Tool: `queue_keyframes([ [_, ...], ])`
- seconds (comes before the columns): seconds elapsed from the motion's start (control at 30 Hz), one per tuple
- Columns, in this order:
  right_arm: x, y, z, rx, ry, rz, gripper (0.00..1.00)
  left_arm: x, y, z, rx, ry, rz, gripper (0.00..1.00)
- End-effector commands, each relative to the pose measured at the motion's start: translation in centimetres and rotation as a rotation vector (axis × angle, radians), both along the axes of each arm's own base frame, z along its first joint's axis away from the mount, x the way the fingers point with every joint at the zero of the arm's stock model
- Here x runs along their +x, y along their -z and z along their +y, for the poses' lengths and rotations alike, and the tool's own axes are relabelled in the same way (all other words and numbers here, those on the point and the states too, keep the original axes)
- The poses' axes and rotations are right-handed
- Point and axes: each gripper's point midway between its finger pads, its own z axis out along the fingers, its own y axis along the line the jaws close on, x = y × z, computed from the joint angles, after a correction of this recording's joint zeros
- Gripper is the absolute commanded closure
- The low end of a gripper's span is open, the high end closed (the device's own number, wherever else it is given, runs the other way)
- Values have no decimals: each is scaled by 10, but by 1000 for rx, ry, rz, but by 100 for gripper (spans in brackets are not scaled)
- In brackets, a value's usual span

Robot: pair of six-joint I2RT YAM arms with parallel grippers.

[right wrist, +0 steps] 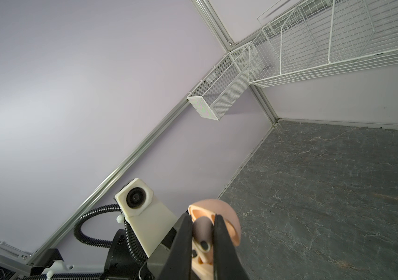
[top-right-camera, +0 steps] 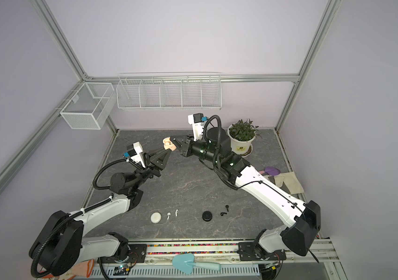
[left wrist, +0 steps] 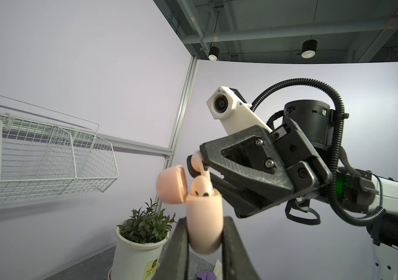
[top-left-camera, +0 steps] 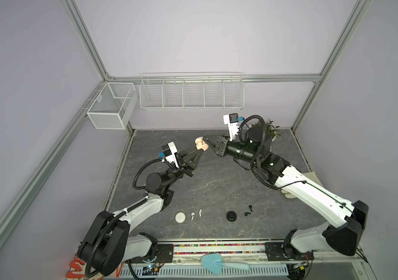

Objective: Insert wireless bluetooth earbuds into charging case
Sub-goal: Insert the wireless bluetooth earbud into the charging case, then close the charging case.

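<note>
My left gripper [left wrist: 204,220] is shut on a peach charging case [left wrist: 204,211], held upright above the table's back with its lid [left wrist: 171,184] hinged open. One peach earbud [left wrist: 199,188] sits in the case. My right gripper [right wrist: 202,218] is shut on a second peach earbud [right wrist: 202,230], holding it just over the open case [right wrist: 229,220]. Both top views show the two grippers [top-left-camera: 207,142] [top-right-camera: 169,152] meeting at the case [top-left-camera: 200,143]. Near the front lie two white earbuds [top-left-camera: 192,215] and two black earbuds [top-left-camera: 247,213].
A white round case [top-left-camera: 180,217] and a black round case [top-left-camera: 232,215] lie near the front edge. A potted plant [top-right-camera: 241,143] stands at the back right, with a purple trowel [top-right-camera: 273,171] and cloth beside it. Wire baskets [top-left-camera: 190,93] hang on the back wall.
</note>
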Motion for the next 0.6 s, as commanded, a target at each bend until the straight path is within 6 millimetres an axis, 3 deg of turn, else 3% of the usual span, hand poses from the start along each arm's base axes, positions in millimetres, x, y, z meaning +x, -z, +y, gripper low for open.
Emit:
queue_keyframes([
  [0.0, -6, 4, -1, -5, -6, 19, 86, -9, -13, 5, -26, -14, -63, 100],
  [0.3, -4, 15, -3, -63, 22, 38, 81, -10, -15, 6, -27, -15, -68, 100],
  [0.57, -4, 12, -3, -64, 23, 45, 81, -11, -16, 7, -29, -18, -75, 100],
])
